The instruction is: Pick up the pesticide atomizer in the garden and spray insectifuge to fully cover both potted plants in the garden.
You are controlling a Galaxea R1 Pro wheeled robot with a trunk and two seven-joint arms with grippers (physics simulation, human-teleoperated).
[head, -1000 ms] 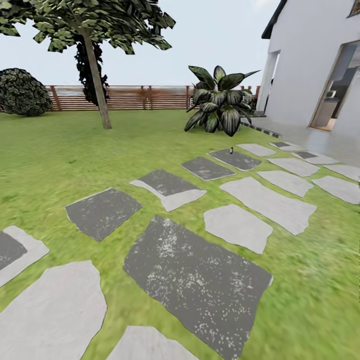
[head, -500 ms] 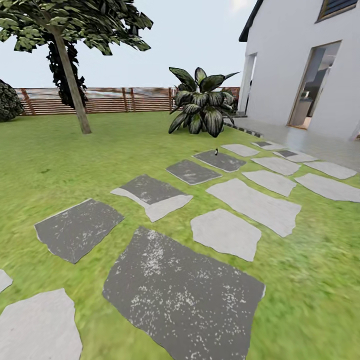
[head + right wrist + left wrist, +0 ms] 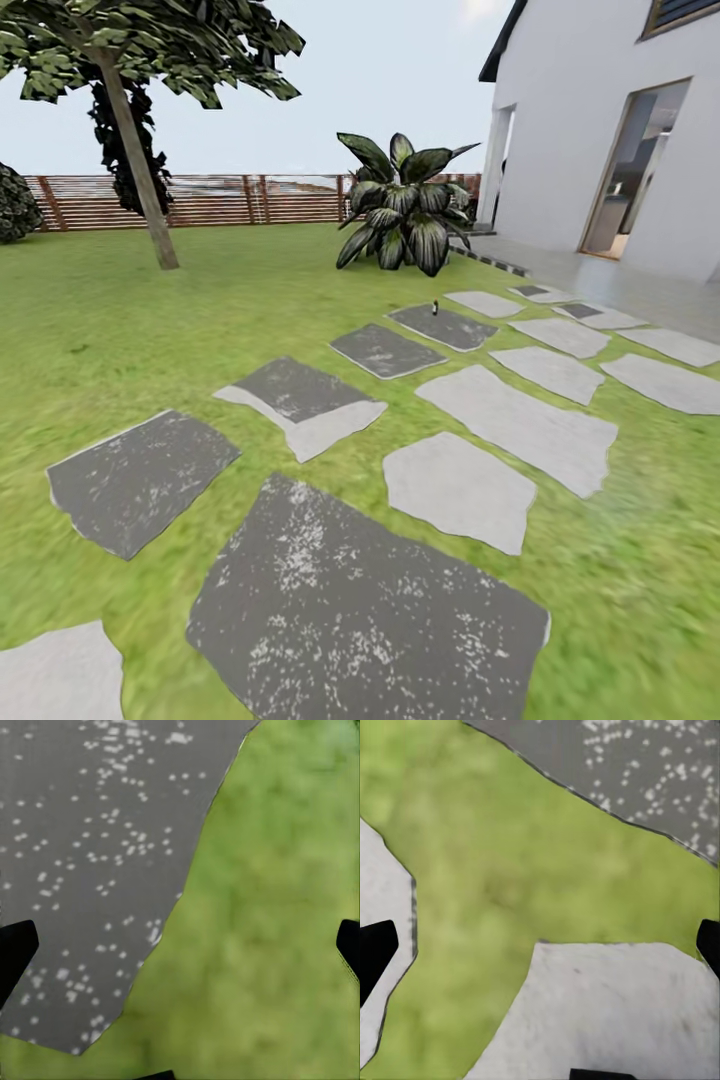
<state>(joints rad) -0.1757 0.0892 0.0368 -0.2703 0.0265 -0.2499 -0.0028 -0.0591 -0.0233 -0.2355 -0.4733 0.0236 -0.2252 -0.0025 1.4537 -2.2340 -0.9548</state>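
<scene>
One small dark upright thing, which I take for the pesticide atomizer [image 3: 435,307], stands far ahead on a dark stepping stone [image 3: 443,327], near that stone's far edge; it is too small to make out label or spray head. Its long axis looks vertical. Just beyond it, across a strip of lawn [image 3: 140,310], rises a big broad-leaved striped plant [image 3: 405,215], with the brown slat fence [image 3: 230,198] behind and a tree [image 3: 130,120] off to the left. A white house [image 3: 600,130] with an open doorway stands to the right. I cannot pick out the low potted rosettes from here.

Both arms hang low over the ground close by. The left pincer [image 3: 540,945] is spread wide, its dark fingertips [image 3: 373,952] at opposite sides of the wrist picture, with nothing between them but grass and pale paving. The right pincer [image 3: 180,945] is equally wide and bare, over the edge of a dark speckled slab [image 3: 82,855] and grass.

The bottle lies well apart from both, straight ahead and a little right of centre, so by my reckoning the right arm is slightly nearer, though the base must first roll along the stones.
</scene>
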